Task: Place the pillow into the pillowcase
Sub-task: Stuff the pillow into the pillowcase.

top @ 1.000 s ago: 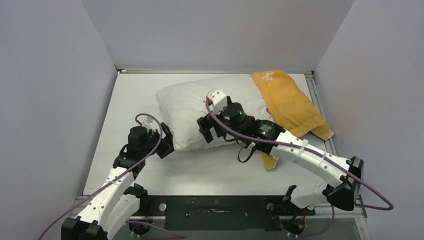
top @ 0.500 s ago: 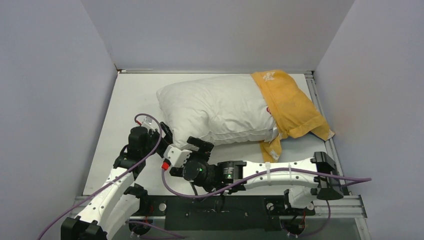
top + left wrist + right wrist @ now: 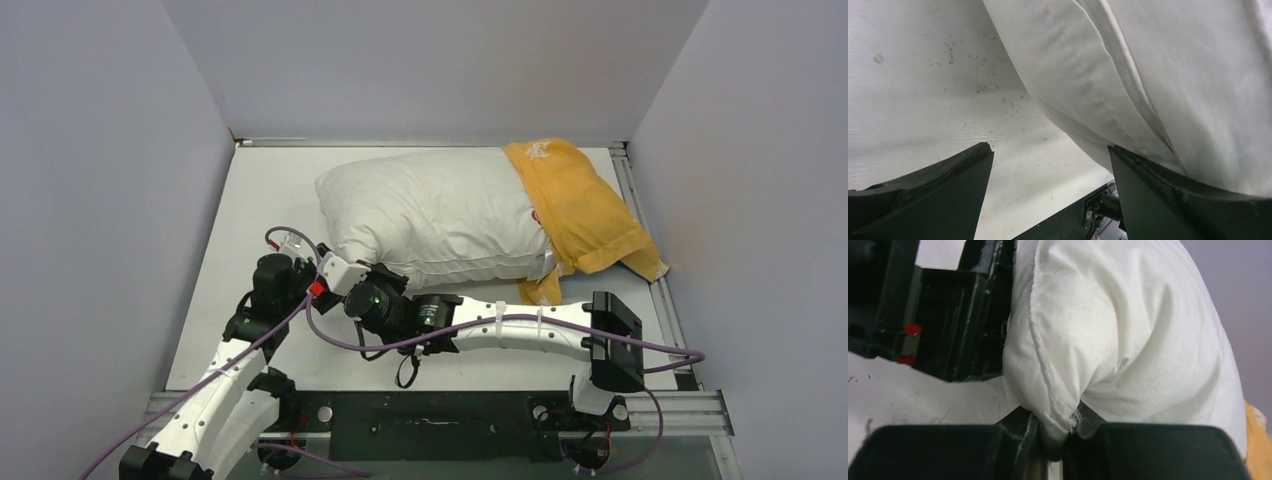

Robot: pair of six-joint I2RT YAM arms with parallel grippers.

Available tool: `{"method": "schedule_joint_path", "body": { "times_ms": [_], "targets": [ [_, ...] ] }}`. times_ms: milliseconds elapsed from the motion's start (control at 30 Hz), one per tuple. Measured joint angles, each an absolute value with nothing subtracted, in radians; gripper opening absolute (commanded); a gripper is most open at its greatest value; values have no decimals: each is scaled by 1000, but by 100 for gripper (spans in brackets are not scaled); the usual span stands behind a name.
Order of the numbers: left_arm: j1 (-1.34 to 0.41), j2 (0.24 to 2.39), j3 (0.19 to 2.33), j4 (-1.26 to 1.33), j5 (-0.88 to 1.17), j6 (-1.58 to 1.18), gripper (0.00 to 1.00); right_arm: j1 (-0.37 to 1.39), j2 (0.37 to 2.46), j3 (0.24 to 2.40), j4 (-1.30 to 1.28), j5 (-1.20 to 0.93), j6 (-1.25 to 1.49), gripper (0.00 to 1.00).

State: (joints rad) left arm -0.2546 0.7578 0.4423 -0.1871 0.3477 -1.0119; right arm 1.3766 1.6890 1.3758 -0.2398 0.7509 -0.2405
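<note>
The plump off-white pillow point(image 3: 430, 215) lies across the back of the white table point(image 3: 250, 180). Its right end sits inside the orange-yellow pillowcase point(image 3: 585, 205), and the rest is bare. My right gripper point(image 3: 1055, 432) is shut on the pillow's near-left corner, with the frayed seam point(image 3: 1048, 380) pinched between its jaws. In the top view it point(image 3: 383, 275) reaches in from the right along the pillow's front edge. My left gripper point(image 3: 1048, 150) stands open just left of that corner. The pillow point(image 3: 1173, 75) rests against its right finger point(image 3: 1168, 200), and mostly bare table shows between the fingers.
Grey walls close in the table on the left, back and right. A black base rail point(image 3: 430, 415) runs along the near edge. The right forearm point(image 3: 520, 330) lies across the table in front of the pillow, trailing a purple cable point(image 3: 350, 340). The two wrists almost touch.
My right arm came off the top of the pillow, swung down to its near-left corner and shut on it. The pillow kept nearly the same shape. The left arm barely moved.
</note>
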Motion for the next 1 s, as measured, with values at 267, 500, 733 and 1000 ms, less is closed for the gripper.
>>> {"method": "schedule_joint_path", "body": {
  "times_ms": [267, 500, 733, 1000],
  "targets": [
    [-259, 717, 487, -249, 339, -966, 92, 1240, 1621, 1437, -282, 564, -138, 5],
    [-268, 712, 450, -238, 347, -977, 92, 1060, 1568, 1661, -357, 402, -27, 5],
    [-390, 804, 410, -148, 332, -1045, 93, 986, 1523, 1759, -337, 366, 35, 5],
    [-665, 1089, 435, 148, 229, -1171, 98, 986, 1515, 1787, -282, 360, 82, 5]
  ]
}}
